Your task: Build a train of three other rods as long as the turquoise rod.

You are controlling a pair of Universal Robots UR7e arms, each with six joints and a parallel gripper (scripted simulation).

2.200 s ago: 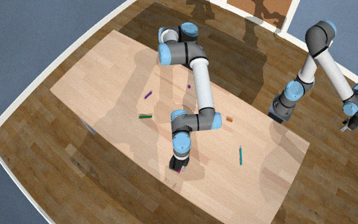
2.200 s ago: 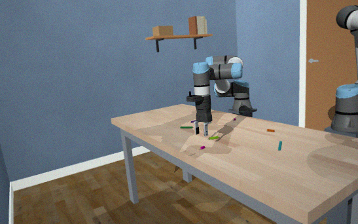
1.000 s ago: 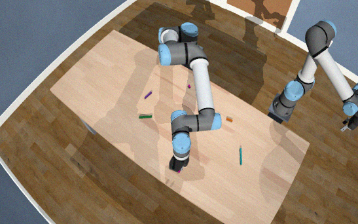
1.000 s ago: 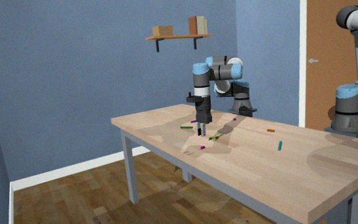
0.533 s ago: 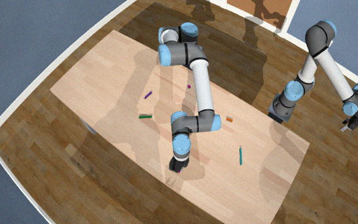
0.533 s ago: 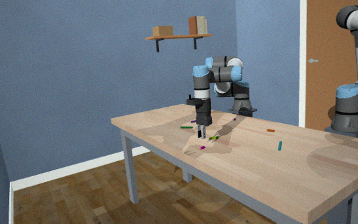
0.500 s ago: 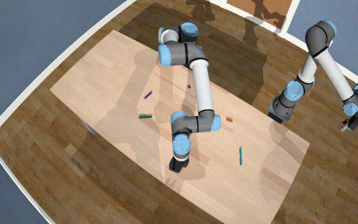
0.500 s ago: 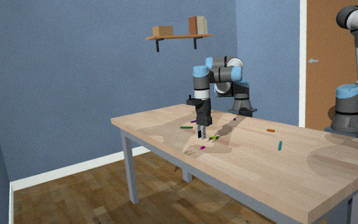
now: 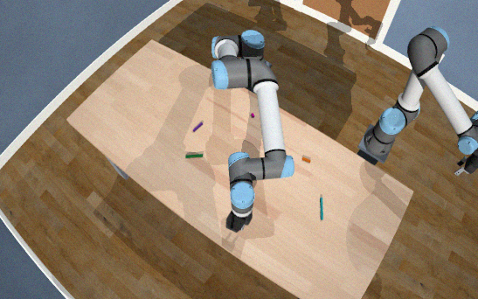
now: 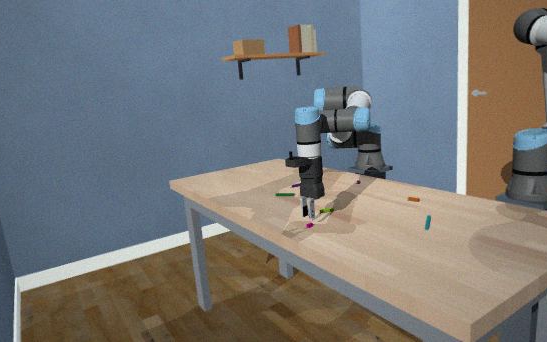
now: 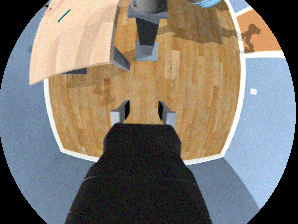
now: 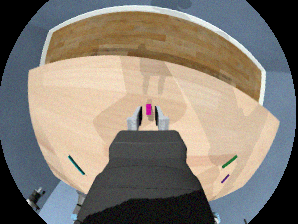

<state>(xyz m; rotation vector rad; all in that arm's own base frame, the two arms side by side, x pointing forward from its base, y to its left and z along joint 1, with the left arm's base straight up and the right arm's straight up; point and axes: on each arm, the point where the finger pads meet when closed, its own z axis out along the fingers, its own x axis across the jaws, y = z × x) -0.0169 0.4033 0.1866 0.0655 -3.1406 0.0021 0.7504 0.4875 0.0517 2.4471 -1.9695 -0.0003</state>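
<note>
A magenta rod point(image 10: 309, 225) point(image 12: 148, 109) lies flat near the table's long edge. My right gripper point(image 10: 308, 216) point(image 12: 148, 112) is partly open, pointing down just above it, with nothing held. A lime rod point(image 10: 326, 210) lies close by; my right arm hides it in the top view. The turquoise rod point(image 9: 322, 207) point(image 10: 427, 222) point(image 12: 76, 165) and an orange rod point(image 9: 306, 159) point(image 10: 413, 199) lie apart from them. My left gripper point(image 9: 459, 167) point(image 11: 144, 106) is open and empty, off the table.
A green rod point(image 9: 194, 156) point(image 10: 284, 194) point(image 12: 229, 161), a purple rod point(image 9: 197, 126) point(image 10: 296, 185) point(image 12: 225, 178) and another small magenta rod point(image 9: 252, 115) point(image 10: 358, 182) lie separately on the table point(image 9: 117, 100). My right arm reaches over the table's middle.
</note>
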